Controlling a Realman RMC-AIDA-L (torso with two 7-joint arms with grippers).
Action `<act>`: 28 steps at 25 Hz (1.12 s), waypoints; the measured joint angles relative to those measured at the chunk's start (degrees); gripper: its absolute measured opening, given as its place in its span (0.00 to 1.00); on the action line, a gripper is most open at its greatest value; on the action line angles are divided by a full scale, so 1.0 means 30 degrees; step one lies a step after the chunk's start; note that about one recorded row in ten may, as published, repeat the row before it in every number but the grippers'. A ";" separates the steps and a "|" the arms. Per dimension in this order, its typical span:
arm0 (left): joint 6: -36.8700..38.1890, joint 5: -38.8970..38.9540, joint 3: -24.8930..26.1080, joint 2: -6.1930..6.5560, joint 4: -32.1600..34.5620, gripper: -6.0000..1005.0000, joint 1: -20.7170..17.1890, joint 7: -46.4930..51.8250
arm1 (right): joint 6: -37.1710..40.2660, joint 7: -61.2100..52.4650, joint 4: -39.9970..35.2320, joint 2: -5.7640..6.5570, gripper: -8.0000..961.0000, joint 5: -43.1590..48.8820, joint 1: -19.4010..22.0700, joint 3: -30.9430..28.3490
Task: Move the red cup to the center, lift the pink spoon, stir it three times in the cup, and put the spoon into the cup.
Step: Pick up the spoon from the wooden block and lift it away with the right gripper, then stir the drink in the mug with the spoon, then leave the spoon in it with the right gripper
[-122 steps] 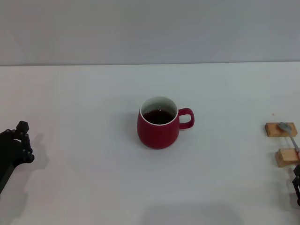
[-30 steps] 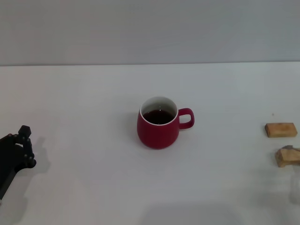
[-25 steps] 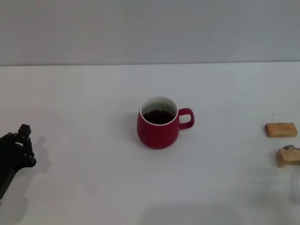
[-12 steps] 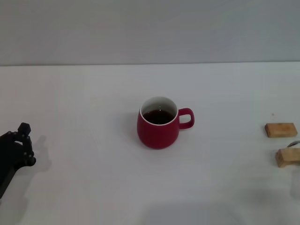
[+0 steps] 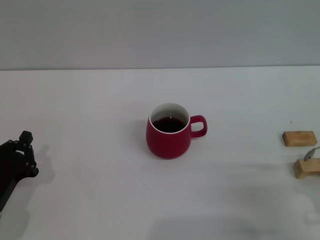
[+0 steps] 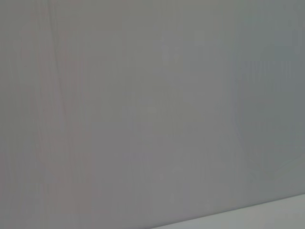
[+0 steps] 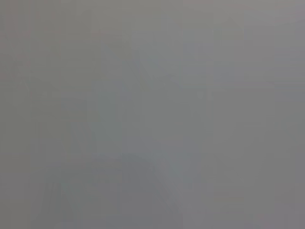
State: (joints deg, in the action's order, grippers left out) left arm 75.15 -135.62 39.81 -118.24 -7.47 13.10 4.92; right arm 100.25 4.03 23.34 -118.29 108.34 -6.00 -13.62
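The red cup (image 5: 169, 136) stands upright in the middle stretch of the white table (image 5: 100, 100), its handle pointing right and dark liquid inside. Only the greyish bowl tip of the pink spoon (image 5: 311, 152) shows, at the right edge just above the nearer wooden block. Its handle runs out of the picture. My left gripper (image 5: 22, 157) rests at the far left edge, well away from the cup. My right gripper is out of the head view. Both wrist views show plain grey, the left one also a pale strip at the lower right.
Two small tan wooden blocks lie at the far right, one farther back (image 5: 299, 138) and one nearer (image 5: 306, 167). A faint shadow falls on the table at the lower right. The grey wall (image 5: 160, 30) closes off the back edge.
The spoon no longer lies across the two blocks; only its grey tip shows, slightly higher than half a second ago. The right gripper has left the picture. Cup and left arm are still.
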 joint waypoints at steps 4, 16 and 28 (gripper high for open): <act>0.0001 0.0001 0.0002 -0.0027 -0.0001 0.00 0.0001 -0.0001 | 0.0126 -0.0010 0.0334 0.0103 0.05 0.0277 -0.1219 0.0001; 0.0060 0.0000 -0.0155 -0.0051 -0.0001 0.00 -0.0028 0.0000 | -0.0181 -0.0420 0.0410 0.0126 0.05 0.0420 -0.3314 0.0226; 0.0058 0.0000 -0.0176 -0.0052 -0.0008 0.00 0.0054 0.0000 | -0.1193 -0.0517 0.0277 -0.0099 0.05 0.1045 -0.5968 0.0232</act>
State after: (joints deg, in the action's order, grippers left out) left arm 75.32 -135.62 39.28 -118.39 -7.49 13.26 4.92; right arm 96.68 2.48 24.17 -118.59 111.47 -23.90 -12.93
